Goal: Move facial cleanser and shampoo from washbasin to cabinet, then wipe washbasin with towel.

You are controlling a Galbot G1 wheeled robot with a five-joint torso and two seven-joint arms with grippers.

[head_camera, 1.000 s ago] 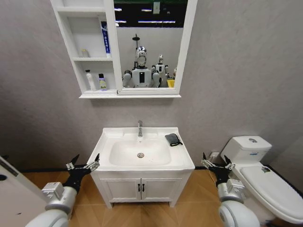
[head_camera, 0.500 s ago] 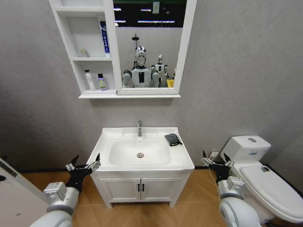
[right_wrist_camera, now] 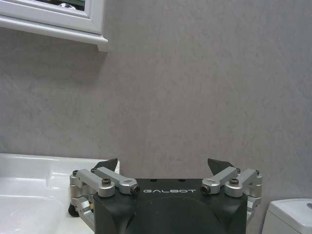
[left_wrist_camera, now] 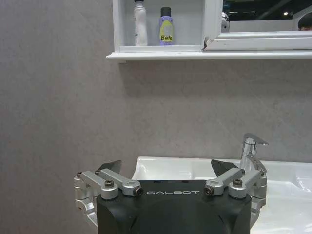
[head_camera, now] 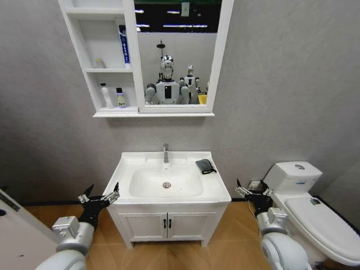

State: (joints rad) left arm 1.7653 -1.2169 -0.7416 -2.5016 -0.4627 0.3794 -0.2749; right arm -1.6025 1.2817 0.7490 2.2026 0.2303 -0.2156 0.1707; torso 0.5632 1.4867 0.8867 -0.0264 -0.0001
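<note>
Head view room: grey wall, white toilet [head_camera: 315, 211] at right.
Washbasin [head_camera: 169, 181]: towel [head_camera: 205, 165] on right rim.
Left claw [head_camera: 100, 198]: spread, low beside washbasin.
Right claw [head_camera: 251, 192]: spread, empty.

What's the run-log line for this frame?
left end effector: open, idle | right end effector: open, idle | towel: on washbasin
</note>
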